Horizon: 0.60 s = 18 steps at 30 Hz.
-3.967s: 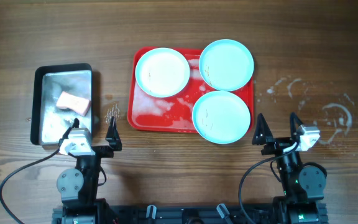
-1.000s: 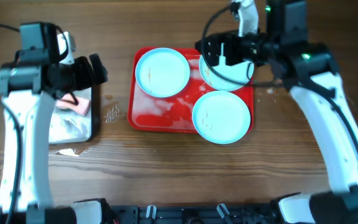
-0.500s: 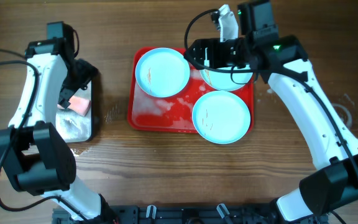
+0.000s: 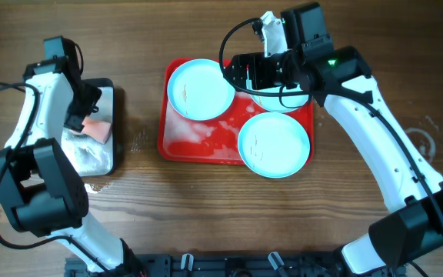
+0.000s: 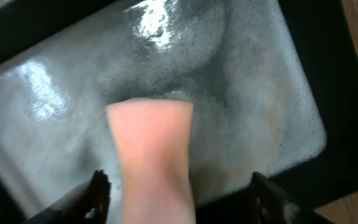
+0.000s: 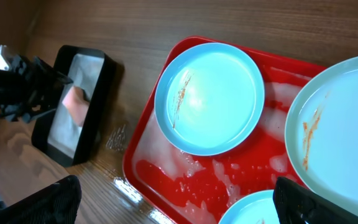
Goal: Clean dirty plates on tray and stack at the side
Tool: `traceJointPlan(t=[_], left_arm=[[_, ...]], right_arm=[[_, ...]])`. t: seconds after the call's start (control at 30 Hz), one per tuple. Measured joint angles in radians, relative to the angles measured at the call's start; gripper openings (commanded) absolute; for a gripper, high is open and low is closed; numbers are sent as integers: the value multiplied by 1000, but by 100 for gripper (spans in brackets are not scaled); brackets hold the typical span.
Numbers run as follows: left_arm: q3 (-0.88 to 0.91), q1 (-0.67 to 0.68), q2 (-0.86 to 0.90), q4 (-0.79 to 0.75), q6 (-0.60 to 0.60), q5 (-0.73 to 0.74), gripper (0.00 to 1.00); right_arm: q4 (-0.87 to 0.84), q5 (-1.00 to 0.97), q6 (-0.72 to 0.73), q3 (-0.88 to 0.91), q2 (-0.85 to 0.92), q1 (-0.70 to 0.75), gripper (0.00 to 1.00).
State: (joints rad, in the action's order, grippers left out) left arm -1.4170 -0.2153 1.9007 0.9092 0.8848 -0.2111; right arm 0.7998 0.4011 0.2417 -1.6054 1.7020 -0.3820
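Three pale blue plates lie on the wet red tray (image 4: 198,142): one at the back left (image 4: 201,88), one at the back right (image 4: 287,98) partly hidden by my right arm, one at the front right (image 4: 274,144). My right gripper (image 4: 241,73) is open and empty, above the tray between the two back plates. The right wrist view shows the back-left plate (image 6: 210,102) with an orange smear, the back-right plate (image 6: 340,124) and the sudsy tray (image 6: 185,180). My left gripper (image 5: 179,199) is open, its fingers either side of a pink sponge (image 5: 151,155).
The sponge (image 4: 94,128) lies in a grey metal pan (image 4: 116,115) of soapy water left of the tray. Water drops (image 4: 138,140) sit between pan and tray. Wet smears (image 4: 421,142) mark the wood at the right.
My left gripper has come down above the pan, over the sponge. My right gripper has moved a long way left and back, over the back of the tray.
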Motion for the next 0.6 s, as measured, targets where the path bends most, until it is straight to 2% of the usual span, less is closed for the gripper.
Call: traceJointPlan(t=[0.47, 0.5, 0.53, 0.57, 0.6], left_arm=[[169, 0, 1, -137, 5, 7, 63], [175, 0, 1, -145, 5, 8, 60], [182, 0, 1, -160, 6, 9, 52], [186, 0, 1, -170, 6, 10, 40], [188, 0, 1, -174, 14, 11, 33]], right_arm=[[1, -25, 0, 0, 0, 0, 100], [1, -25, 0, 0, 0, 0, 100], [1, -25, 0, 0, 0, 0, 100], [1, -25, 0, 0, 0, 0, 100], [1, -25, 0, 0, 0, 0, 100]])
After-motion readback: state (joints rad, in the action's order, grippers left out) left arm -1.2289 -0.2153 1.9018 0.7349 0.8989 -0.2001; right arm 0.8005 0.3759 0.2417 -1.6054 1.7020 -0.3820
